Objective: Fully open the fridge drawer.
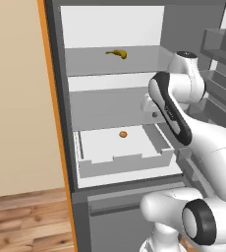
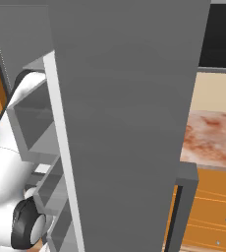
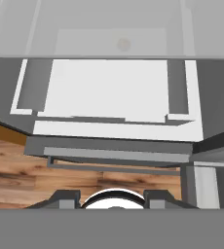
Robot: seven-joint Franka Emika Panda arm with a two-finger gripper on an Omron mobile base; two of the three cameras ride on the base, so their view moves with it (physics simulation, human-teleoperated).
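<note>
The hand [image 3: 112, 198] hangs above and in front of the fridge drawer [image 1: 127, 163], looking down on it. Its two dark fingertips [image 3: 65, 197] stand well apart with nothing between them, so it is wide and empty. It touches nothing.

In the left base view the drawer sits low in the open fridge, under the translucent shelves [image 1: 112, 61], its notched front wall still behind the front edge of the fridge floor. A small orange ball [image 1: 123, 134] lies on its white floor near the back, and a banana [image 1: 117, 53] rests on the upper shelf. Below the drawer is the dark lower panel with a bar handle [image 3: 118, 154], which is not the target.

The drawer looks pushed in, so the step in hand is probably to get a hold on the front wall and pull it out. To do it well, bring the hand down to the stepped notch, hook or pinch the wall there at its middle, and pull straight outward along the runners. An off-centre pull could skew the tray. Keep the arm clear of the fridge door [image 2: 129, 123] close at its right.
</note>
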